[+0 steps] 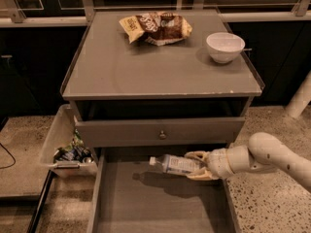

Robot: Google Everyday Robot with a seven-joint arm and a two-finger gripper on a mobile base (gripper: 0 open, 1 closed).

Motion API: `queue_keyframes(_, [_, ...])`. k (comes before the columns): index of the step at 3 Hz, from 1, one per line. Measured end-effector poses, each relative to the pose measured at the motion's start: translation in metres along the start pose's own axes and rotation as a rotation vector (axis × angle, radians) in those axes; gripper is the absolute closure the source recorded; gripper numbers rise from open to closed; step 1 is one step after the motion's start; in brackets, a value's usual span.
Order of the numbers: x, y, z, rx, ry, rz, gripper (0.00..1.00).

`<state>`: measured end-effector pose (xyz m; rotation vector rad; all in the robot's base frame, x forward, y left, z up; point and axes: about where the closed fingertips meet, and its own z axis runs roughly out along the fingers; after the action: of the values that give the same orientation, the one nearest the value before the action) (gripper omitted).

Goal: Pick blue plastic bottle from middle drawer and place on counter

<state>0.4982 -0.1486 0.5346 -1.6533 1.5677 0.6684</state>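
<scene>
The blue plastic bottle [173,163], clear and pale with a white cap pointing left, is held lying level in my gripper [196,165]. The gripper is shut on the bottle's right end and holds it above the grey floor of the open middle drawer [146,203], where its shadow falls. My pale arm [272,157] reaches in from the right. The counter [146,69] is the broad grey cabinet top above and behind the bottle.
A brown and yellow snack bag [155,27] and a white bowl [224,46] sit at the back of the counter. A grey drawer front with a round knob [162,135] overhangs the drawer. A bin of rubbish [68,147] stands on the floor at left.
</scene>
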Motion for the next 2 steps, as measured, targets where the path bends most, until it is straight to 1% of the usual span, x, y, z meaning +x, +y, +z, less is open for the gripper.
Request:
queue_keyframes(1, [-0.006, 0.006, -0.003, -0.005, 0.009, -0.003, 1.0])
queue_keyframes(2, [-0.037, 0.011, -0.023, -0.003, 0.016, -0.08, 1.0])
